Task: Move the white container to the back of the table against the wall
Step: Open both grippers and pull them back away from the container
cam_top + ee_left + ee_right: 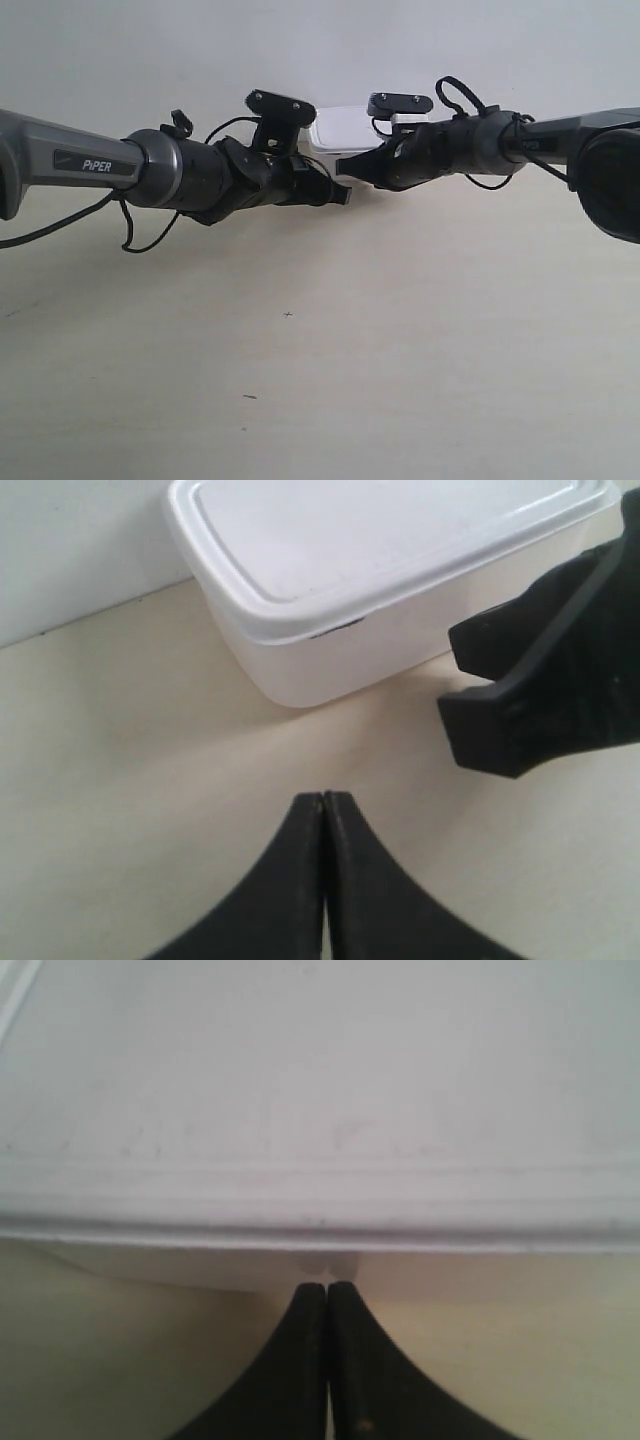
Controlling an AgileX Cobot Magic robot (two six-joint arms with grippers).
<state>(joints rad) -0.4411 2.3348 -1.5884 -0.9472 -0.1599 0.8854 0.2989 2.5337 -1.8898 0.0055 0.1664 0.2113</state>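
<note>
The white container (pixel 345 132) sits at the far edge of the table (pixel 320 350), close to the wall (pixel 200 50), mostly hidden behind both wrists. In the left wrist view the white container (pixel 380 570) lies with a corner near the wall (pixel 70 550); my left gripper (pixel 324 798) is shut and empty, a short way off it. The other arm's black fingers (pixel 540 680) reach toward the box's side. My right gripper (pixel 327 1286) is shut, its tips at or just short of the side wall of the white container (pixel 320 1110), under the lid rim.
Both arms stretch inward from the exterior view's left and right edges and meet in front of the box. Loose black cables (pixel 140 235) hang under the arm at the exterior view's left. A few tiny dark specks (pixel 288 315) mark the tabletop.
</note>
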